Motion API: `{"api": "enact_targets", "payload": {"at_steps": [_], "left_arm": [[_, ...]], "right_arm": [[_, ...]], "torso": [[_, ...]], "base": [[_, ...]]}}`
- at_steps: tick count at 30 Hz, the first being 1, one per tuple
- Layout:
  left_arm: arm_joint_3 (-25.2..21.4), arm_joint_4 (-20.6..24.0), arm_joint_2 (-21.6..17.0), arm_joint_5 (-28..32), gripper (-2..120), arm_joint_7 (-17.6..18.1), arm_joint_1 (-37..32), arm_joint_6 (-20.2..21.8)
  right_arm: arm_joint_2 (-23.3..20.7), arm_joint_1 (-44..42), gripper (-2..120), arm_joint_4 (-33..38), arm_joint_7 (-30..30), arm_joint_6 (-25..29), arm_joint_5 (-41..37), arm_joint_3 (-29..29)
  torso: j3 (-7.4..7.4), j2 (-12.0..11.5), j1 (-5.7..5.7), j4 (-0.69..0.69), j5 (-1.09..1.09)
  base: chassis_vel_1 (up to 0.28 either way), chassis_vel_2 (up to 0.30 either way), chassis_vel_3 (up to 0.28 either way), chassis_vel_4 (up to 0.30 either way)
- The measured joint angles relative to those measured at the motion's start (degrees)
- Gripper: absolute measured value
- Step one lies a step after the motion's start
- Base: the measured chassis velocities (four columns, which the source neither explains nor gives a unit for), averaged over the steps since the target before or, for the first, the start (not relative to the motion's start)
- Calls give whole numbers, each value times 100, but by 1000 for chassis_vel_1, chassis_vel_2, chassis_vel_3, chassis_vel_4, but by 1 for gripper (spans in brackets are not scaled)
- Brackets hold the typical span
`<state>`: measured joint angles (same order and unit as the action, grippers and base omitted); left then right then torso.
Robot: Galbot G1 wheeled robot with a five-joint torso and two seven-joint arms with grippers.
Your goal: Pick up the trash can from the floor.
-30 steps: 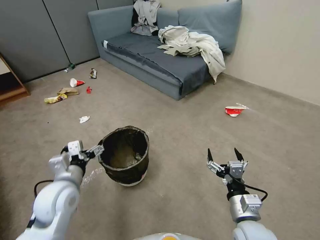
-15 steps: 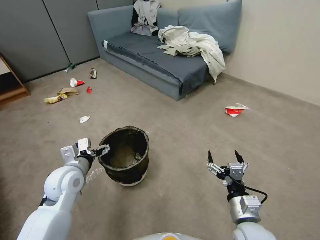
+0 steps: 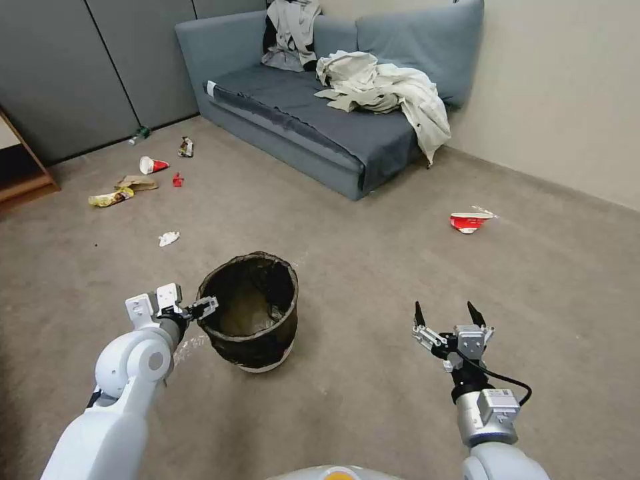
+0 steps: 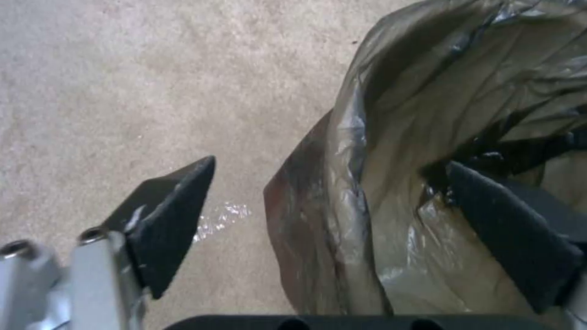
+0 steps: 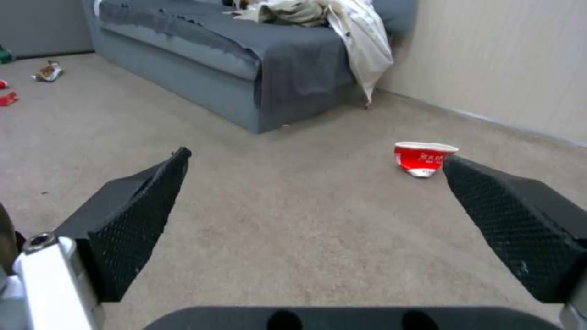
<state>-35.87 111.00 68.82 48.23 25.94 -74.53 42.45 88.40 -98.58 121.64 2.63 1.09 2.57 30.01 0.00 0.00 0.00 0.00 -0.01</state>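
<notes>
Straddling the trash can [image 4: 391, 151] rim, left end effector [image 4: 330, 183] agape, floor [image 3: 373, 400]

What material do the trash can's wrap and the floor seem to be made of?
The trash can looks wrapped in thin, glossy dark plastic film: it crinkles and shines beside the open left gripper. The floor looks like matte beige short-pile carpet, judging by its fine fuzzy texture.

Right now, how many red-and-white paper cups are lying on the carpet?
2. One paper cup lies far left among the litter near the grey wall panels; the other cup lies right of the sofa's end. More could be hidden out of frame.
</notes>
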Motion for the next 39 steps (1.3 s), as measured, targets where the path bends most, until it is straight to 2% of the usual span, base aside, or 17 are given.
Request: {"api": "enact_targets", "payload": {"at_steps": [4, 5, 8, 10, 13, 14, 18, 19, 22, 25, 33, 35, 36, 37, 39], "left_arm": [[23, -69, 12, 4, 76, -18, 12, -8], [23, -69, 12, 4, 76, -18, 12, -8], [37, -111, 23, 90, 61, 1, 23, -16], [40, -111, 24, 93, 60, 6, 24, -17], [44, -111, 18, 94, 44, 23, 29, -21], [44, -111, 18, 94, 44, 23, 29, -21], [43, -123, 25, 105, 27, 54, 38, -24], [43, -123, 25, 105, 27, 54, 38, -24], [44, -133, 61, 163, 11, 90, 55, -27], [42, -134, 68, 165, 6, 102, 56, -29], [16, -79, 70, 133, 6, 144, -6, -39], [14, 34, 69, 205, 6, 145, -73, -328], [9, 142, 55, 270, 6, 102, -142, -638], [9, 142, 55, 270, 6, 102, -142, -638], [-33, 344, 4, 298, 6, -126, -291, -1041]], "right_arm": [[-10, -3, 100, 10, 8, -19, 0, -6], [-10, -3, 100, 10, 8, -19, 0, -6], [-11, 13, 100, 10, 42, -19, 0, -12], [-11, 18, 100, 10, 43, -19, 0, -12], [-9, 35, 100, 3, 49, -17, 2, -12], [-9, 35, 100, 3, 49, -17, 2, -12], [-8, 49, 100, -9, 82, 2, 3, -24], [-8, 49, 100, -9, 82, 2, 3, -24], [-9, 59, 100, -17, 105, 15, 6, -47], [-9, 64, 100, -18, 106, 19, 7, -50], [-11, 61, 100, -18, 123, 41, 14, -50], [-11, 68, 100, -18, 125, 43, 20, -51], [-11, 75, 100, -18, 127, 43, 22, -53], [-11, 75, 100, -18, 127, 43, 22, -53], [-11, 84, 100, -18, 130, 43, 24, -56]], "torso": [[0, 0, 0, 0, 0], [0, 0, 0, 0, 0], [0, 0, 0, 0, 0], [0, 0, 0, 0, 1], [0, 0, 0, 0, 1], [0, 0, 0, 0, 1], [0, 0, 0, 0, 1], [0, 0, 0, 0, 1], [0, 0, 0, 0, 0], [0, 0, 0, -1, 1], [0, 0, 0, 0, 0], [0, 0, 0, 0, 0], [0, 0, 0, -1, 0], [0, 0, 0, -1, 0], [0, 0, 0, 0, 0]], "base": [[0, 0, 0, 0], [0, 0, 0, 0], [0, 0, 0, 0], [0, 0, 0, 0], [0, 0, 0, 0], [0, 0, 0, 0], [0, 0, 0, 0], [0, 0, 0, 0], [0, 0, 0, 0], [0, 0, 0, 0], [0, 0, 0, 0], [0, 0, 0, 0], [0, 0, 0, 0], [0, 0, 0, 0], [0, 0, 0, 0]]}}
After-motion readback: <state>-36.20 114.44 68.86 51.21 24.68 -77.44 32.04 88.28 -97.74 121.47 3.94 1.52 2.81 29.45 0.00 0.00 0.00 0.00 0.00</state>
